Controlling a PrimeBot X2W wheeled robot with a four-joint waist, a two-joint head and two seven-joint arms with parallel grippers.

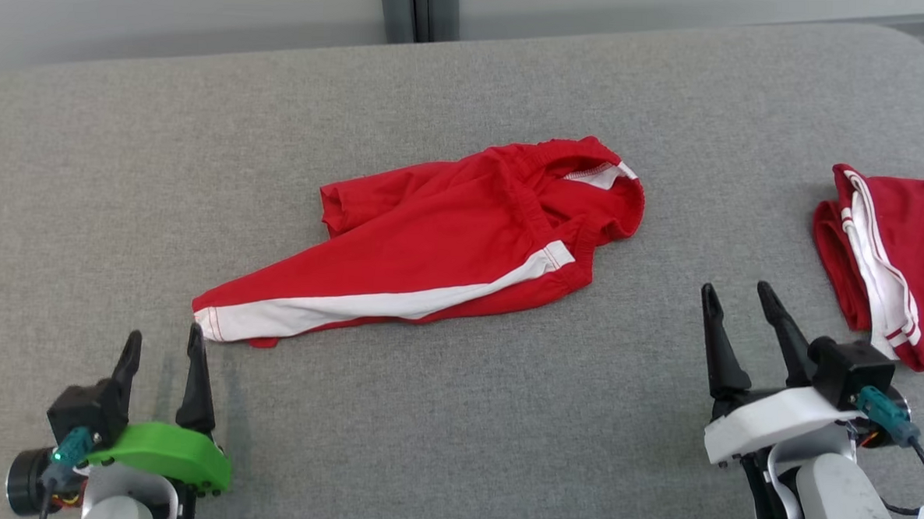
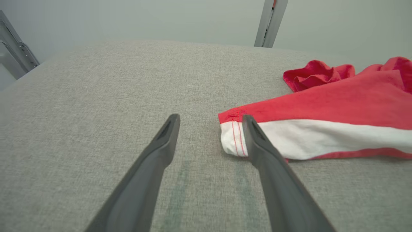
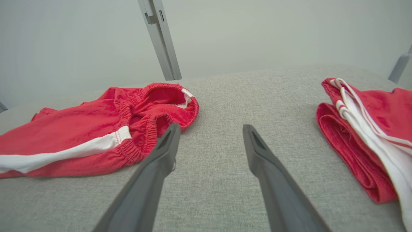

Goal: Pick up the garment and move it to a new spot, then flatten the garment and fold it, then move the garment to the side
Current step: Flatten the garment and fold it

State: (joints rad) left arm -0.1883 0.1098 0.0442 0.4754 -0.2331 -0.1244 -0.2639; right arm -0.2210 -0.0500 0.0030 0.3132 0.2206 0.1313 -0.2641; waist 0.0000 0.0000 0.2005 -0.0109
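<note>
— Head view: where did the crumpled red cotton shorts with the white side stripe [image 1: 431,242] lie?
— Midway across the grey woven fabric surface [image 1: 454,446], not yet flattened. Their long axis slanted from the leg hem [image 1: 211,323] at the near left up to the elastic waistband [image 1: 590,187] at the far right.
— And the claws?
— The left gripper [image 1: 164,334] sat right at that hem, its dark fingers [image 1: 196,373] spread wide and holding nothing. I could not tell whether one tip touched the cloth. The right gripper [image 1: 736,289] was also wide open and empty, near the waistband end but apart from it. A folded red-and-white garment [image 1: 891,263] lay further right.
— Which arm was better placed?
— I judged the left nearer for the hem, the right for the waistband.
</note>
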